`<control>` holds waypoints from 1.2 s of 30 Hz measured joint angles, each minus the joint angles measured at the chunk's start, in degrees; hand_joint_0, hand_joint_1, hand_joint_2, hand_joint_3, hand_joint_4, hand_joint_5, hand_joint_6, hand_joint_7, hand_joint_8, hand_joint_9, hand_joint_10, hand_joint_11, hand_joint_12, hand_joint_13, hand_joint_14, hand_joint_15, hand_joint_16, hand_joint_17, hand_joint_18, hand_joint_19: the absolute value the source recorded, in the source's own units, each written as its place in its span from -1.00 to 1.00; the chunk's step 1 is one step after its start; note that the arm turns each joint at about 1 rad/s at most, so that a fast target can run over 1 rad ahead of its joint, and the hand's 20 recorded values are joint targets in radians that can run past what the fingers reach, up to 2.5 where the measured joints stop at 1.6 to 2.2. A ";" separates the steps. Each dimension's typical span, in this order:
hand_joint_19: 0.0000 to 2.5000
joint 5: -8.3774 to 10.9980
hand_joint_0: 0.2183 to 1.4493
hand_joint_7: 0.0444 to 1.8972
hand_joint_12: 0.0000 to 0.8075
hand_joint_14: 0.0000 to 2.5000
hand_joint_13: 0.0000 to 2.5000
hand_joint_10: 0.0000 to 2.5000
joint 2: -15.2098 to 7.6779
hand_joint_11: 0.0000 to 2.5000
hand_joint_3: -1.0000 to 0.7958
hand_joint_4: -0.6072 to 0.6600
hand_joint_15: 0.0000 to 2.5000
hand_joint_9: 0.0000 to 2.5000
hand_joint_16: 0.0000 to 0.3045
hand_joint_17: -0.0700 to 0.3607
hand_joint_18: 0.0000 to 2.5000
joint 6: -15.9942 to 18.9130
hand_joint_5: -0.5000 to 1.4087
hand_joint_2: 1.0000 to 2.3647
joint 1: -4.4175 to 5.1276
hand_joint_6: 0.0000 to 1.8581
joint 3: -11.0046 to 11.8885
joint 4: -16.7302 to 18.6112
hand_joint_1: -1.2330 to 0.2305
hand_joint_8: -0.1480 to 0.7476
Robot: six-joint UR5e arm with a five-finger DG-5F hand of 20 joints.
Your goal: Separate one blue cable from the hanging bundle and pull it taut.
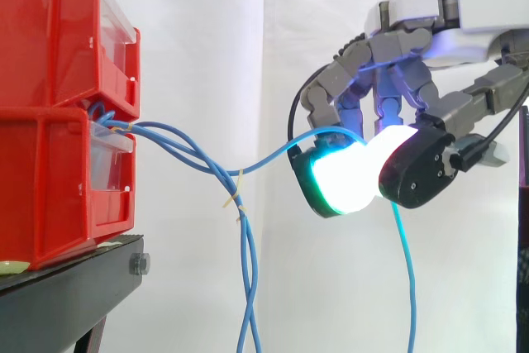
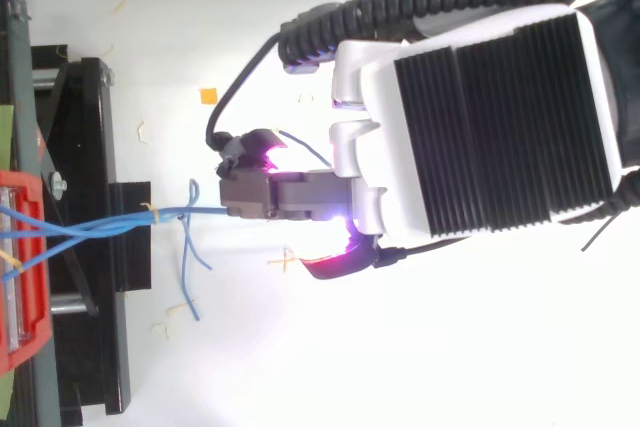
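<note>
Several blue cables come out from between the two stacked red bins (image 1: 50,121) at the left of the side view. Most hang down as a bundle (image 1: 245,287), held by a thin pale tie (image 1: 235,197). One blue cable (image 1: 269,157) leaves the bundle and runs right, with a slight sag, to my hand (image 1: 397,80). The hand is shut on it, pinching it between glowing fingertips (image 1: 347,175). The cable's free end (image 1: 407,270) drops straight below the hand. From above, the hand (image 2: 300,195) sits just right of the cables (image 2: 110,219).
The bins rest on a black stand (image 1: 66,295) with a bolt at its edge. A white curtain hangs behind. In the top view the stand (image 2: 100,147) lies at left, with small scraps and an orange bit (image 2: 207,96) on the white floor.
</note>
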 measured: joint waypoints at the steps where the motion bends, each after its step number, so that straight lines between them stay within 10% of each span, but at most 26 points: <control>1: -0.43 -0.16 -0.21 0.21 -0.38 -0.98 0.16 -0.98 0.00 -0.48 -0.13 0.17 -0.39 0.65 -0.72 -0.23 -0.35 -0.05 -0.36 -0.97 -0.05 -0.46 0.15 0.04 -0.22 -0.41; 15: -0.43 -0.12 -0.42 0.30 -0.34 -0.98 0.17 -0.98 -0.01 -0.49 -0.41 0.19 -0.39 0.65 -0.70 -0.20 -0.36 0.37 -0.35 -1.00 -0.24 -0.46 0.44 0.67 -0.18 -0.42; 36: -0.43 0.00 -0.16 0.35 -0.35 -0.98 0.16 -0.98 -0.01 -0.46 -0.14 0.25 -0.39 0.66 -0.72 -0.23 -0.35 11.94 -0.34 -0.98 0.32 -0.46 0.41 0.58 -0.28 -0.44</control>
